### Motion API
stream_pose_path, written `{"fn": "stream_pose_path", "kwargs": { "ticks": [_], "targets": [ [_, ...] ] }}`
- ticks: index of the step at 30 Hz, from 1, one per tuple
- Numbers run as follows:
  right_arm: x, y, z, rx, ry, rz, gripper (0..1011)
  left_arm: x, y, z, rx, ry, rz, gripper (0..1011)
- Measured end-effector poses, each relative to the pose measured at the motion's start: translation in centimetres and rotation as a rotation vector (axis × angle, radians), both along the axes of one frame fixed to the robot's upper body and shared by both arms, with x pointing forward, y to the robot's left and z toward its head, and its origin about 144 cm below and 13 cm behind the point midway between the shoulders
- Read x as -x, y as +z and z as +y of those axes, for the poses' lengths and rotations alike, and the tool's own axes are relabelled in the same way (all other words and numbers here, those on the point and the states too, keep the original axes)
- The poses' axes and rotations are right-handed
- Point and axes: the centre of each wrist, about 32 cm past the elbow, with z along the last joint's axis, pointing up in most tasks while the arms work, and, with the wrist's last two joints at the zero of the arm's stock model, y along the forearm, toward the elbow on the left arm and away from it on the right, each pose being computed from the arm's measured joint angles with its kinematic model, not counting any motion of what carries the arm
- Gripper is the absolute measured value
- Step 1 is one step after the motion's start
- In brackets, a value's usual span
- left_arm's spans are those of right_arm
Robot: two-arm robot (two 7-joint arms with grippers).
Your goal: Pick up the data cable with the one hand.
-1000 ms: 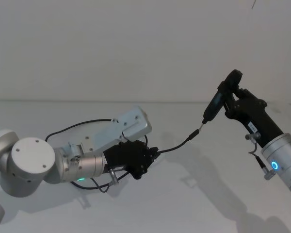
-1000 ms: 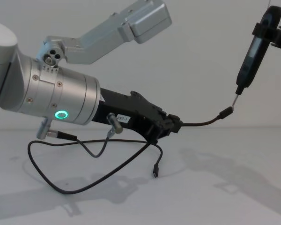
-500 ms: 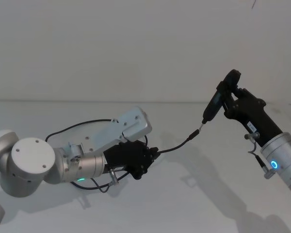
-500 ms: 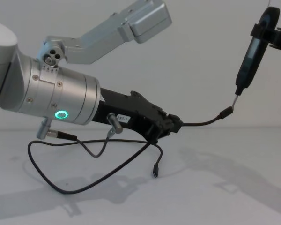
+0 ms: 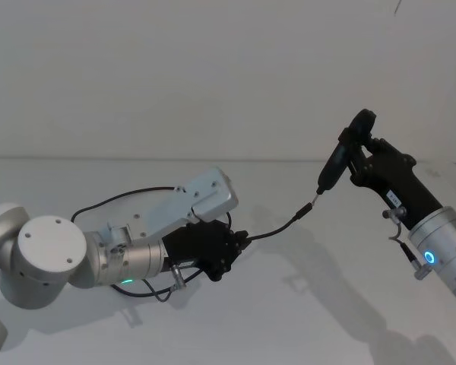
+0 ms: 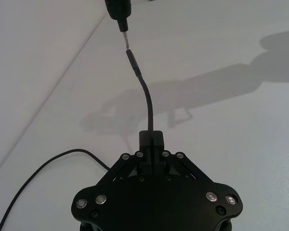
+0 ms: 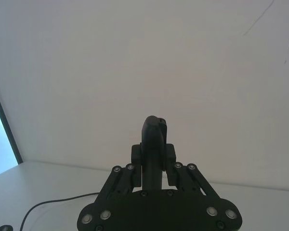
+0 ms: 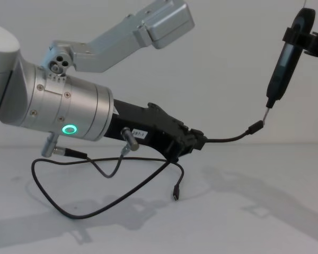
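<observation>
Left gripper (image 5: pixel 232 247), lower centre of your head view, is clamping down on the data cable (image 5: pixel 277 228) just behind one end. That short free end is arcing up and right, and its plug (image 8: pixel 256 127) is sitting just under the metal tip of the slim black tool (image 8: pixel 284 61); contact cannot be confirmed. Right gripper (image 5: pixel 359 156), right of centre, is squeezing that tool upright. In your chest view the cable's remaining length is looping over the white table (image 8: pixel 244 222) at lower left, its other plug (image 8: pixel 176 191) dangling just above the surface.
</observation>
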Motion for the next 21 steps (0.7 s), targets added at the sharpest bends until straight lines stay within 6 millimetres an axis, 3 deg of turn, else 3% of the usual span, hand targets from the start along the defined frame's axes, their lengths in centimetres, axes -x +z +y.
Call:
{"fn": "stream_pose_path", "kwargs": {
  "ticks": [21],
  "targets": [
    [-0.46,-0.18,0.05,0.012,-0.019,-0.001,279,0.0,0.0,0.0,0.0,0.0,0.0,36]
  ]
}}
